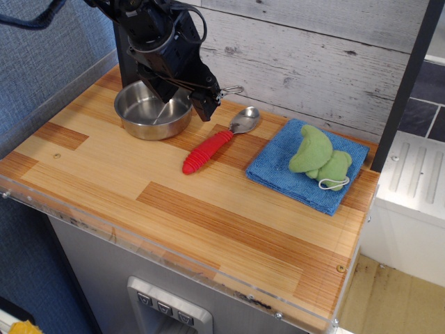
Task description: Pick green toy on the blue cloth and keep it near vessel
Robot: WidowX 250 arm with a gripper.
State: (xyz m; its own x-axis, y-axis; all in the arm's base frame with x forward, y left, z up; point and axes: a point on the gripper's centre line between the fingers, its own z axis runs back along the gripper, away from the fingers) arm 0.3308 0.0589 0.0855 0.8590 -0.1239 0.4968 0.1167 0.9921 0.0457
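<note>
The green toy [318, 156], a lumpy light-green plush with a white string loop, lies on the blue cloth [278, 167] at the right of the wooden table. The vessel [151, 111], a round shiny steel pan with a thin wire handle, stands at the back left. My black gripper [210, 103] hangs just above and to the right of the vessel's rim, far left of the toy. Its jaws look slightly apart and hold nothing.
A metal spoon with a red handle [207, 150] lies between the vessel and the cloth. A grey plank wall [313, 49] runs along the back, and a dark post [407, 83] stands at the right. The table's front edge [174, 250] has a clear plastic lip.
</note>
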